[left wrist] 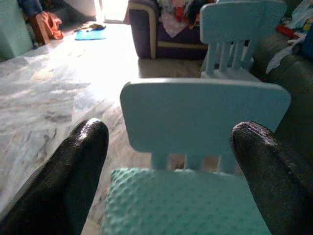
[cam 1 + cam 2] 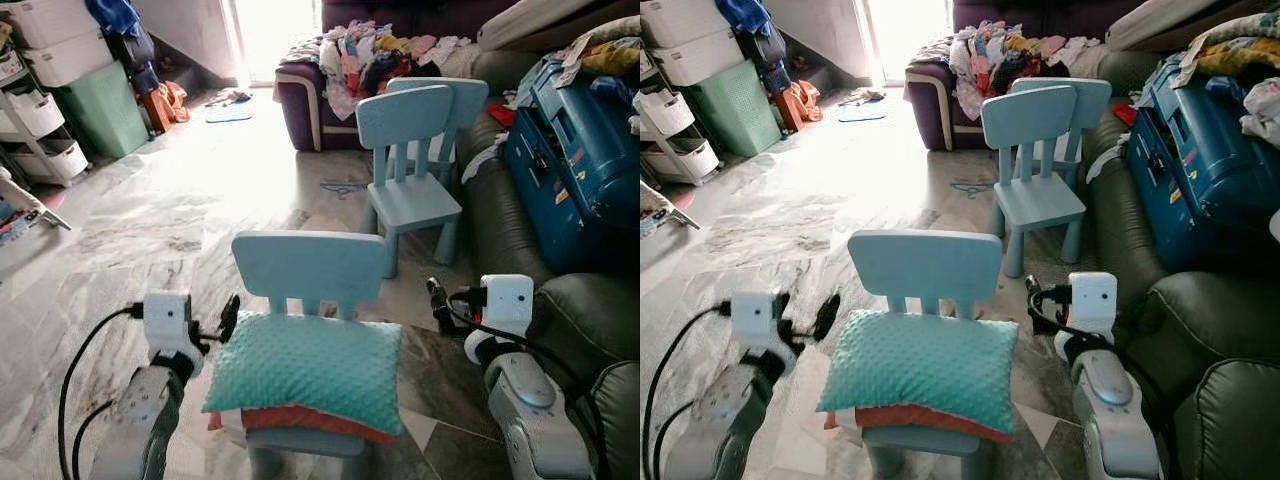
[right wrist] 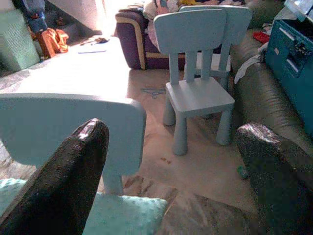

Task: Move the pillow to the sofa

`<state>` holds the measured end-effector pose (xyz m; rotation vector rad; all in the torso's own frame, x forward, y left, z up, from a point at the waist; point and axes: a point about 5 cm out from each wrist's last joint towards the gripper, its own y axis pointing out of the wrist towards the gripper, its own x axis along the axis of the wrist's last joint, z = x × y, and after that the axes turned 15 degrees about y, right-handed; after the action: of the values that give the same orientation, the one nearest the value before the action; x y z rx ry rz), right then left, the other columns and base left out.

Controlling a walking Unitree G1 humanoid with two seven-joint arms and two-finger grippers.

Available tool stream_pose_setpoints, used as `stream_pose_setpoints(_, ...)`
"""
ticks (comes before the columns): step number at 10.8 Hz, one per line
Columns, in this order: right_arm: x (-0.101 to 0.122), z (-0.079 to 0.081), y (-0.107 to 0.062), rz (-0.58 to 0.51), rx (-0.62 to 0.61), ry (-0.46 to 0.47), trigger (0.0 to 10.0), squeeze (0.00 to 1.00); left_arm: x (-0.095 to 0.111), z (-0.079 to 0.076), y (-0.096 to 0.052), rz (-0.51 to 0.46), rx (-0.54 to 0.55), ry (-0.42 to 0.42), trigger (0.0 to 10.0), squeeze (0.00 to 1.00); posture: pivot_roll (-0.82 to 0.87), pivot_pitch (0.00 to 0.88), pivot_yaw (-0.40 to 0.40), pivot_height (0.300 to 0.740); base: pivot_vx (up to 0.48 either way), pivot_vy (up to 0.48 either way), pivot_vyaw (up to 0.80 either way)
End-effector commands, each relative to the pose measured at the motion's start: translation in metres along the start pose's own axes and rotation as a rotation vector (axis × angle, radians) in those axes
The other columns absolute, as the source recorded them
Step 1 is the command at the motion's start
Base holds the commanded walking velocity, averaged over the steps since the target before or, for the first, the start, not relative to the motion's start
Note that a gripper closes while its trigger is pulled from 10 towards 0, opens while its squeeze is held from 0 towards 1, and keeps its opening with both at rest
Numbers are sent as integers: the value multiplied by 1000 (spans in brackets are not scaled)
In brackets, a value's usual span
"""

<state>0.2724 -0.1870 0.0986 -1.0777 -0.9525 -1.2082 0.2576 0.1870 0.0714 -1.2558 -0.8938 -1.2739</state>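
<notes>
Both jaws wide, holding nothing. Left gripper [image 2: 228, 318] at lower left, just beside pillow's left edge; right gripper [image 2: 437, 300] at lower right, near pillow's right corner, not touching. Teal dotted pillow [image 2: 310, 368] lies flat on seat of small light-blue chair [image 2: 308, 265], bottom centre, over red-orange cushion [image 2: 300, 420]. Second blue chair [image 2: 405, 160] above centre. Marble floor [image 2: 150, 230]. Dark green sofa [image 2: 590, 320] right edge, blue case [image 2: 575, 165] on it. Purple sofa [image 2: 300, 100] with clothes pile [image 2: 375, 50] top.

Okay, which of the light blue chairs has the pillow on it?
The nearest chair, between the two tools; the teal pillow lies on its seat. The farther chairs' seats are bare.
</notes>
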Motion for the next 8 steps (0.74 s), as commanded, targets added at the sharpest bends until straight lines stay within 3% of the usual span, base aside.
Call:
stream_pose_setpoints(1, 3, 5, -2, -5, 19, -4, 10000, 0, 4, 4, -3, -11, 18, 14, 10000, 0, -232, 0, 90, 740, 0, 0, 0)
stream_pose_setpoints(8, 2, 4, -14, 29, 41, -17, 10000, 0, -2, 0, -14, 17, 15, 0, 10000, 0, -233, 32, 82, 740, 0, 0, 0)
